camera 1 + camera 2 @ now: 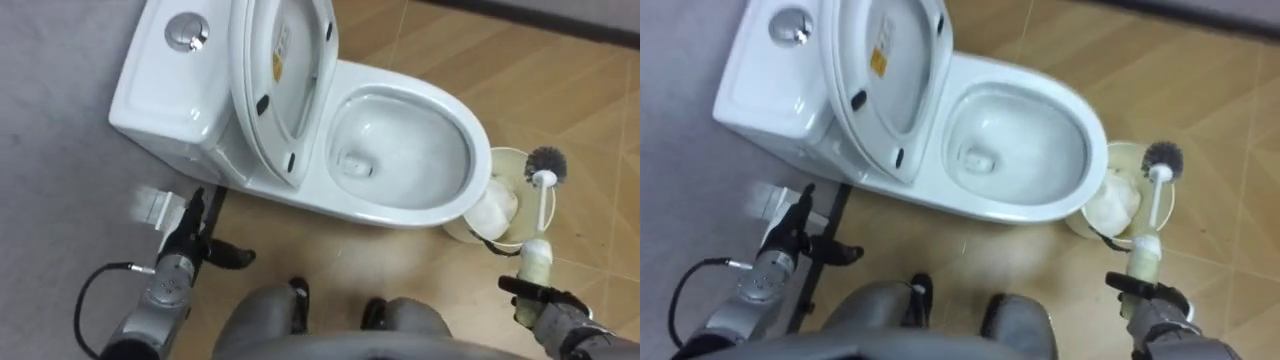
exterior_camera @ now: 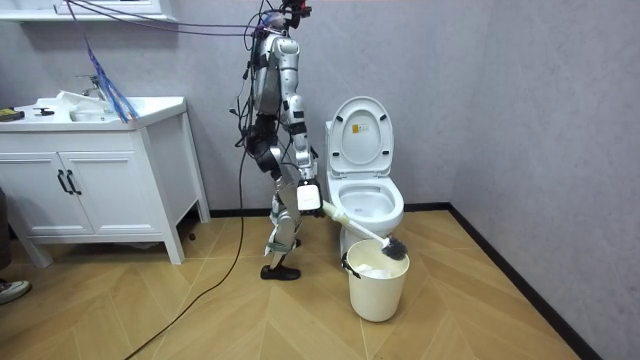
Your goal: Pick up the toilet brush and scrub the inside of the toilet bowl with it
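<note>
Right now the robot stands at the side of the white ceramic toilet [image 1: 400, 214], whose seat and lid are tipped up against the tank, leaving the bowl open. Its right hand [image 1: 548, 302] is curled round the pale grip of a toilet brush with a white stem and a dark bristle head [image 1: 545, 163]. The stem runs away from the fingers, so the head sits out ahead of the hand, above the far rim of a cream round bucket [image 1: 508, 155]. The bucket stands on the wooden floor just past the hand, touching or nearly touching the front of the bowl, with something white and crumpled inside. In the room view the bristles hang just over the bucket's rim [image 2: 378, 290], clear of the toilet.

The left hand [image 1: 193, 237] hangs low beside the tank, fingers loosely spread and holding nothing.

By my reading the brush is in the grasp but scrubbing has not begun. The bowl lies to the left of the right hand and a little beyond it. The next move calls for swinging the head leftward over the toilet's rim. The stem then tilts down until the bristles meet the inner wall, while the grip is kept firm so the stem does not twist.
</note>
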Tool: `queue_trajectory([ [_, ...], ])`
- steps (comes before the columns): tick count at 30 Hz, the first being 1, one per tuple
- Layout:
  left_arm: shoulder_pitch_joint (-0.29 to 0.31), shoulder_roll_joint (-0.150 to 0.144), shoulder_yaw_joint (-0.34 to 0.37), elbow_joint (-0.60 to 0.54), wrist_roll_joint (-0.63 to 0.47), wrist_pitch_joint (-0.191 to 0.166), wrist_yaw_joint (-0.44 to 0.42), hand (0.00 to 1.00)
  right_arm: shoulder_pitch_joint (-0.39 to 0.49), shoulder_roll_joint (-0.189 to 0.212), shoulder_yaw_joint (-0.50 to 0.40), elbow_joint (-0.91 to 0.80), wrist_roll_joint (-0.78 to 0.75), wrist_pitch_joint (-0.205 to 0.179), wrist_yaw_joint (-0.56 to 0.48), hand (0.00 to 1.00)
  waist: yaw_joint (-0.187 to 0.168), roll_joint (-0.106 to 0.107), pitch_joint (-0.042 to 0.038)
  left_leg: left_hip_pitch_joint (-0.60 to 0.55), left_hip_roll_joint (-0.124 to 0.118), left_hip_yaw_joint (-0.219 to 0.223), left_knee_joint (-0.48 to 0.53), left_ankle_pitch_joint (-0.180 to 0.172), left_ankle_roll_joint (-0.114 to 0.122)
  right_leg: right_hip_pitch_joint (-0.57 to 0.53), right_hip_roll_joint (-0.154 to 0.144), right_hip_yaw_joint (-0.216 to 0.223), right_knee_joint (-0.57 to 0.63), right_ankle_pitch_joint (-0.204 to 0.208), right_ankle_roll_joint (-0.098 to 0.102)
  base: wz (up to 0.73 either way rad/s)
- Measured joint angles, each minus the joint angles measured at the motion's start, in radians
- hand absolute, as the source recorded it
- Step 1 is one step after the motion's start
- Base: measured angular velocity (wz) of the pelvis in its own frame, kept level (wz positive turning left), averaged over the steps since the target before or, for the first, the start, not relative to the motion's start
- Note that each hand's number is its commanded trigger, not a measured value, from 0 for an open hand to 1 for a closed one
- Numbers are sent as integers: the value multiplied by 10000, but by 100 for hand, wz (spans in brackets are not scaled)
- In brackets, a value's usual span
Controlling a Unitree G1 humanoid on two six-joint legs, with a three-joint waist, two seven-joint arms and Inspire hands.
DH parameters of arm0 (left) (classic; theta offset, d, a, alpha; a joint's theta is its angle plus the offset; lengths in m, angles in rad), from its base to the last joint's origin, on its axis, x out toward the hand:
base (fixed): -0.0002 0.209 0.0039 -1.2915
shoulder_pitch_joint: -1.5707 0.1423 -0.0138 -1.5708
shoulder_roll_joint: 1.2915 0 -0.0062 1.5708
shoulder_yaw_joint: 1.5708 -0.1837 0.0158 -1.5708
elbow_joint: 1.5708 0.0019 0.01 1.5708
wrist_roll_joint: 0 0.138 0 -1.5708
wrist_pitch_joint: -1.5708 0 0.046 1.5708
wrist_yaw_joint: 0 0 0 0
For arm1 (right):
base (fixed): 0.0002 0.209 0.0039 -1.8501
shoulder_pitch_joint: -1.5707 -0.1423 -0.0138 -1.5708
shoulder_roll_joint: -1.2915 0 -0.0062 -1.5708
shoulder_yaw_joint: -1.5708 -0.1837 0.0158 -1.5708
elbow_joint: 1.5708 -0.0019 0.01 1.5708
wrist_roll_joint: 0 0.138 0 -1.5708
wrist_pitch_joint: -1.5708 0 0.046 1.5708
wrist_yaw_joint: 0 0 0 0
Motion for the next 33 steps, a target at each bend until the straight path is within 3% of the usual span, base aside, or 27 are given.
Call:
queue_trajectory([
  [2,593,-5,481,-352,198,-15,71,0,349,8,-247,-348,-122,10,-11,100,-81,-24,-1,458,8,-2,-288,0,-1,566,77,-45,-535,140,52,0],
  [7,1479,-8,767,-660,610,-81,263,0,1036,77,-382,-1306,-520,-4,-92,100,-131,-92,10,1217,-28,-72,-772,3,6,1438,88,-168,-1152,282,167,4],
  [11,2124,-71,1259,-1206,1496,-279,400,0,1400,320,-522,-2023,-2096,-114,-83,100,-134,-223,47,1747,-143,-190,-1048,3,6,2035,93,-336,-1453,311,192,11],
  [14,2334,-149,1426,-1409,2009,-575,654,0,1422,354,-489,-2058,-2904,-443,6,100,-21,-230,35,1902,-160,-311,-1069,1,5,2276,128,-458,-1685,378,222,10],
  [16,2395,-150,1423,-1613,2359,-593,829,0,1417,373,-490,-2074,-3361,-478,-7,100,136,-235,-4,1932,-164,-329,-1058,0,4,2400,135,-503,-1725,390,216,9],
  [21,2774,-154,1430,-3288,3658,-628,1182,0,1375,373,-495,-2087,-5049,-489,-122,100,375,-195,-18,1959,-178,-638,-1040,0,4,2585,106,-875,-1733,392,219,19],
  [25,2976,-159,1426,-4630,4535,-919,1580,0,1410,404,-399,-2054,-6122,-690,-48,100,517,-242,0,2033,-287,-831,-1032,5,3,2807,81,-1113,-1721,391,223,17],
  [28,3057,-176,1402,-5437,4923,-1029,1873,0,1520,422,-23,-1980,-6288,-837,15,100,698,-292,3,2096,-303,-984,-1035,12,-6,2905,89,-1127,-1740,388,227,7],
  [29,3029,-189,1392,-5548,4982,-1209,2060,0,1526,430,158,-1980,-6314,-903,22,100,733,-308,7,2123,-317,-997,-1032,21,-12,2906,89,-1129,-1740,388,227,6],
  [33,2892,-188,1340,-5635,5252,-1305,2277,0,1539,507,297,-1947,-6615,-1086,60,100,718,-307,-2,2078,-328,-1022,-999,23,-12,2888,89,-1176,-1738,389,227,0],
])
